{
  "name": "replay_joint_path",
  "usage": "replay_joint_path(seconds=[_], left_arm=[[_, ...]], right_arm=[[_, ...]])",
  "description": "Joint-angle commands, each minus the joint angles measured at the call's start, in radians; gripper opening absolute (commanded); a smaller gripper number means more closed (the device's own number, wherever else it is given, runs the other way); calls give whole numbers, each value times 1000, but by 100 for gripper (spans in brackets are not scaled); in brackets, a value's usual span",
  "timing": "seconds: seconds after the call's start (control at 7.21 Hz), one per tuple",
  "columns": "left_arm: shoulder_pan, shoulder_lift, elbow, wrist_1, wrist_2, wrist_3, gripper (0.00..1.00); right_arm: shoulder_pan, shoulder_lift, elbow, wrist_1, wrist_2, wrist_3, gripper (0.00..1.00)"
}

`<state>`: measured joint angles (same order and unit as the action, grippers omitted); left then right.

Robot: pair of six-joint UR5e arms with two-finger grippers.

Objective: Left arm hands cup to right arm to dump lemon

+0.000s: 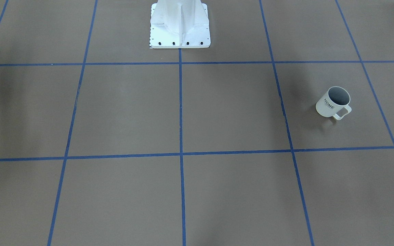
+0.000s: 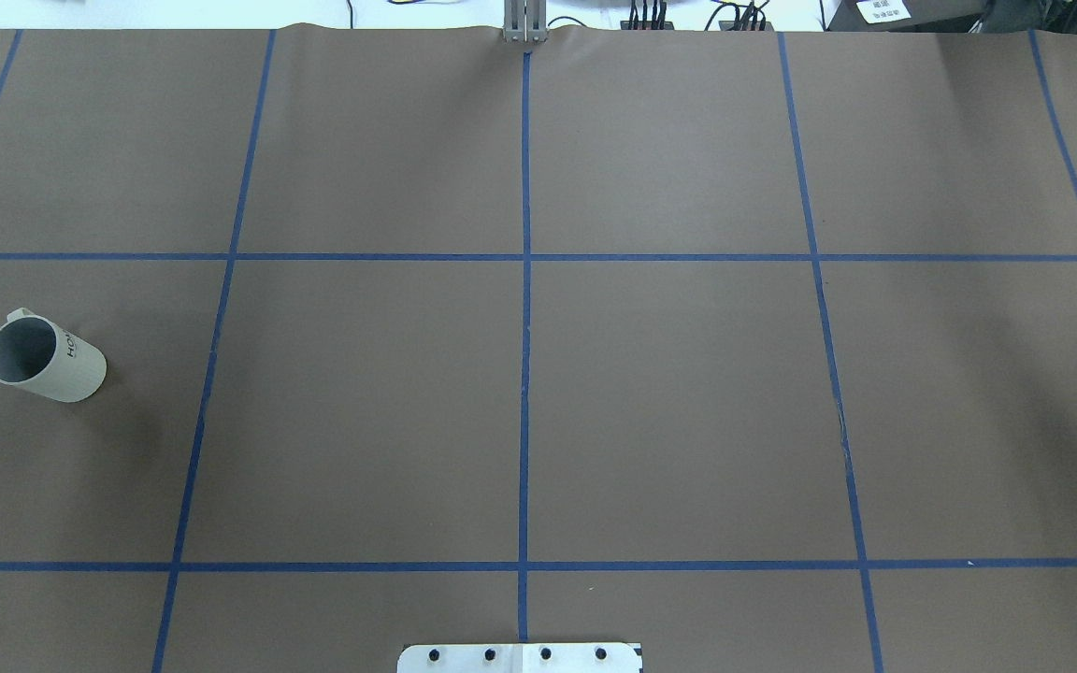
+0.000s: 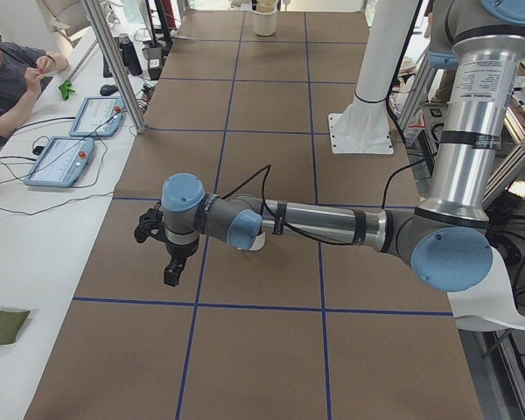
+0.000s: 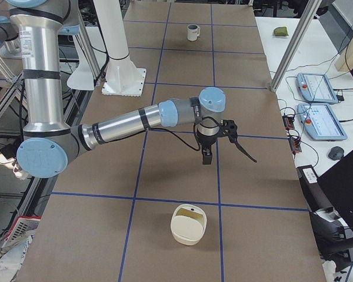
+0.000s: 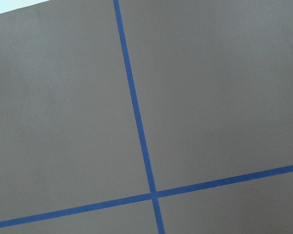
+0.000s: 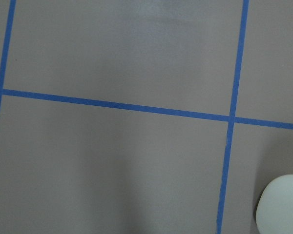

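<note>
The cream-white cup [image 1: 333, 102] with "HOME" lettering stands upright on the brown table, on the robot's left side. It also shows in the overhead view [image 2: 45, 360], small at the far end in the exterior right view [image 4: 192, 32], and partly hidden behind the left arm in the exterior left view [image 3: 255, 241]. Its grey inside shows no lemon; the lemon is hidden or out of view. My left gripper [image 3: 162, 251] hangs above the table near the cup. My right gripper [image 4: 225, 148] hangs over the table's right half. I cannot tell whether either is open or shut.
The white robot pedestal [image 1: 180, 24] stands at the table's robot-side edge. A cream-white container [image 4: 188, 223] stands at the table's right end and shows in the right wrist view [image 6: 282, 204]. A side table with tablets [image 3: 61, 157] and a seated operator [image 3: 13, 74] lies beyond the far edge.
</note>
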<state>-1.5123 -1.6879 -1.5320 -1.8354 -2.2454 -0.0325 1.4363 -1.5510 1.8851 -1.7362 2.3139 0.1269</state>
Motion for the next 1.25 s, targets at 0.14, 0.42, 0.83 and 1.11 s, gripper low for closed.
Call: replay_joint_path(seconds=[0.14, 0.42, 0.83, 1.11], left_arm=[[-6, 40, -20, -22, 44, 16, 100], [-6, 31, -83, 134, -12, 16, 100], [-2, 63, -123, 232, -46, 67, 100], [-3, 65, -126, 257, -62, 103, 100]], right_arm=[[4, -7, -4, 47, -1, 3, 100], [6, -15, -41, 58, 2, 2, 100], [67, -12, -98, 60, 117, -4, 100], [81, -27, -131, 66, 120, -18, 100]])
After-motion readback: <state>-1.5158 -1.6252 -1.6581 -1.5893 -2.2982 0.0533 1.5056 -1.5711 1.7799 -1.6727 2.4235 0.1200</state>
